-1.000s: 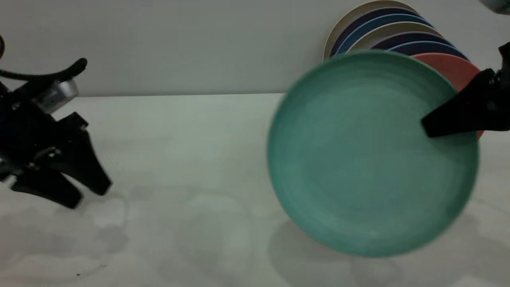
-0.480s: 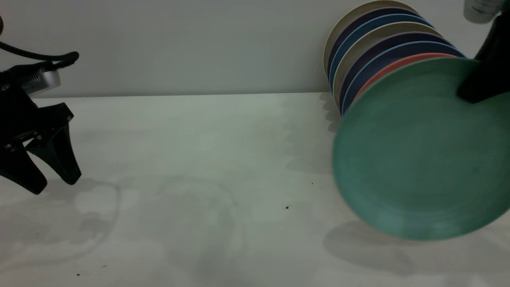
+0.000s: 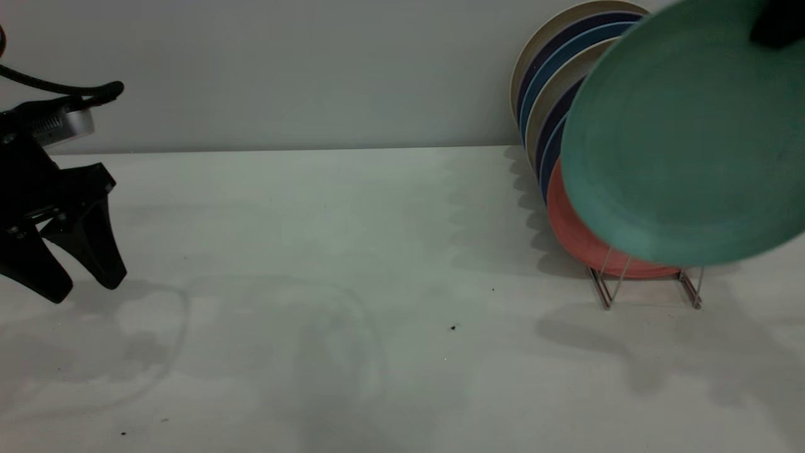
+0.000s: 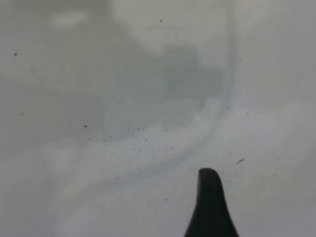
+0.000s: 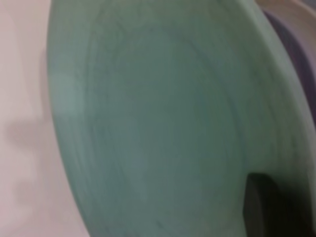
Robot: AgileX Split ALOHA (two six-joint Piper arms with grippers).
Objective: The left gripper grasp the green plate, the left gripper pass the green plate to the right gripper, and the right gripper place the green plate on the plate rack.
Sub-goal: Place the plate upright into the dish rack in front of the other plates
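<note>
The green plate [image 3: 685, 138] hangs tilted in the air at the upper right, in front of and above the plate rack [image 3: 648, 286]. My right gripper [image 3: 778, 26] is shut on the plate's upper rim and is mostly out of frame. In the right wrist view the green plate [image 5: 163, 123] fills the picture, with one black finger [image 5: 261, 207] pressed on its face. My left gripper [image 3: 80, 286] is open and empty at the far left, just above the table. The left wrist view shows only one fingertip [image 4: 209, 195] over bare table.
The rack holds a row of upright plates: a salmon-pink plate [image 3: 578, 242] at the front, then blue plates [image 3: 546, 135] and cream plates [image 3: 534, 60] behind it, against the back wall. The white table [image 3: 352, 251] spreads between the two arms.
My right gripper has carried the green plate up and to the right, uncovering the pink plate and the rack's wire front. My left gripper drew back to the left, then held still.
</note>
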